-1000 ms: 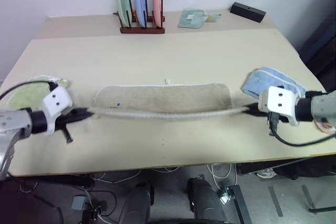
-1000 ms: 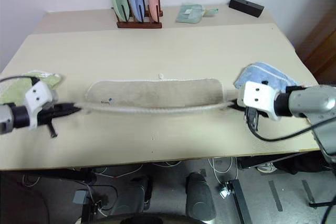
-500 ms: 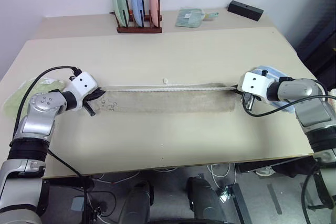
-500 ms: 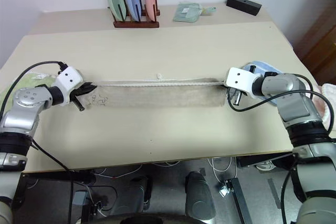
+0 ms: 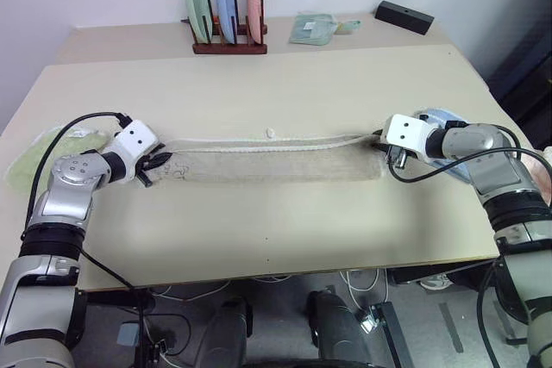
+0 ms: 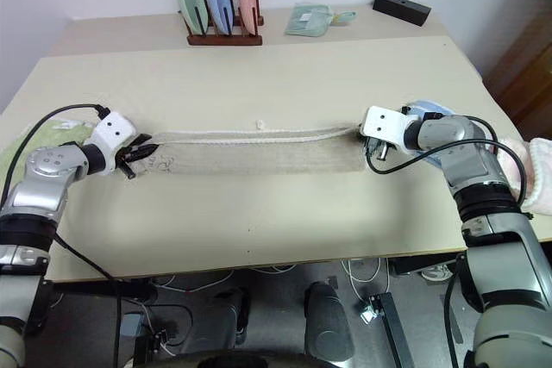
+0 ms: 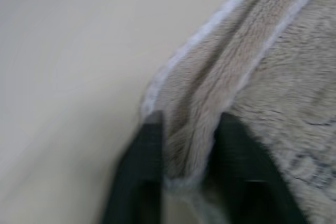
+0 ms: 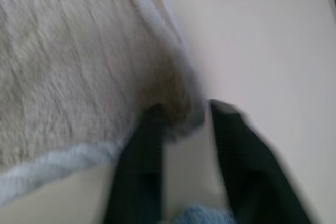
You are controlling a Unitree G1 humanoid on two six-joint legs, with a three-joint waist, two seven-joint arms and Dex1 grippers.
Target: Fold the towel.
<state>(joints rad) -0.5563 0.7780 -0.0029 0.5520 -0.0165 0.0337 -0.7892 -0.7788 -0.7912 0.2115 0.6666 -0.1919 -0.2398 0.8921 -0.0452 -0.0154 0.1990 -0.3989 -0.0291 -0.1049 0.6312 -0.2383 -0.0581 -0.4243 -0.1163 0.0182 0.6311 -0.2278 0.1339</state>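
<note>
The beige towel [image 5: 272,159] with white corded edging lies on the table [image 5: 285,239] as a long narrow strip, folded over on itself. Its dark logo [image 5: 181,170] shows near the left end. My left gripper [image 5: 156,164] rests at that left end. In the left wrist view its fingers [image 7: 148,145] stand apart, open, with a ridge of the towel [image 7: 273,93] lying between them. My right gripper [image 5: 382,142] sits at the right end. Its fingers [image 8: 231,140] are open too, the towel's corner [image 8: 79,66] by one tip and bare table in the gap.
A wooden rack [image 5: 229,44] with three upright plates stands at the back. A small green packet [image 5: 315,29] and a black box [image 5: 405,16] lie to the right of it. A light green towel [image 5: 30,157] lies far left, a light blue one [image 5: 435,118] under my right arm.
Both grippers carried the towel's near edge away from me and down onto its far edge, folding it into a strip. Both have since opened at the towel's ends.
</note>
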